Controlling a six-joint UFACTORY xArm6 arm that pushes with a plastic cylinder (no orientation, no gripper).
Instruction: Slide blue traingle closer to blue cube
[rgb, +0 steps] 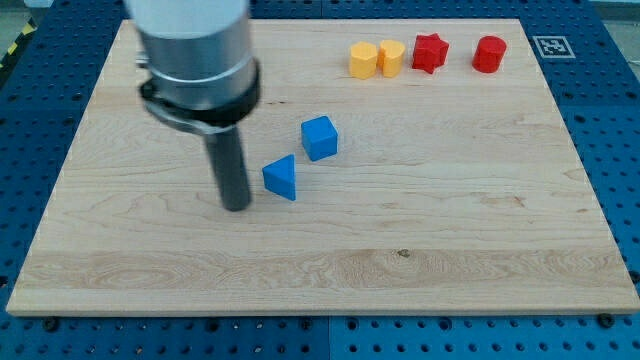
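The blue triangle lies on the wooden board, left of the middle. The blue cube sits just up and to the right of it, with a small gap between them. My tip rests on the board to the left of the blue triangle and slightly below it, a short gap away, not touching it. The rod rises from there to the arm's grey body at the view's top left.
Near the board's top edge on the right stand a yellow hexagon-like block, a yellow block, a red star and a red cylinder-like block. A fiducial tag marks the top right corner. Blue pegboard surrounds the board.
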